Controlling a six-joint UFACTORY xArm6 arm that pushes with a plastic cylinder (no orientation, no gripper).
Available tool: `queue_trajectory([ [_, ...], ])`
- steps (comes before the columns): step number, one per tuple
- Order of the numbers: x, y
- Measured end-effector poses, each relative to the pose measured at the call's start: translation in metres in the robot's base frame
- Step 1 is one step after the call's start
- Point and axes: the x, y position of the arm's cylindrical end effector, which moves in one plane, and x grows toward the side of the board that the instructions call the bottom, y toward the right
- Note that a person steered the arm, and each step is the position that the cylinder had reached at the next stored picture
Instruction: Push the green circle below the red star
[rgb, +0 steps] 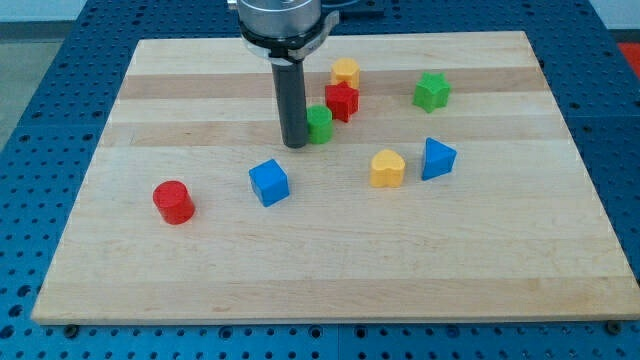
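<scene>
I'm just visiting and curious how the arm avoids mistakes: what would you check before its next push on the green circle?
1. My tip touches the small green circle block on its left side: ok.
2. Green circle sits below the red star block: not ok, it is at the star's lower left.
3. Circle free of the star: cannot tell, they look to be touching.
4. Yellow block behind the star might get nudged: cannot tell.
5. Blue cube out of the way: ok.

My tip (295, 144) touches the left side of the green circle (320, 123), which sits just below-left of the red star (342, 101) on the worktop (200, 270).
</scene>
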Motion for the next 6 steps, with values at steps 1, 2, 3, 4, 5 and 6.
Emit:
queue_trajectory([
  [1, 0.000, -0.005],
  [2, -0.012, -0.023],
  [3, -0.014, -0.023],
  [4, -0.015, -0.010],
  [5, -0.014, -0.008],
  [6, -0.014, -0.005],
])
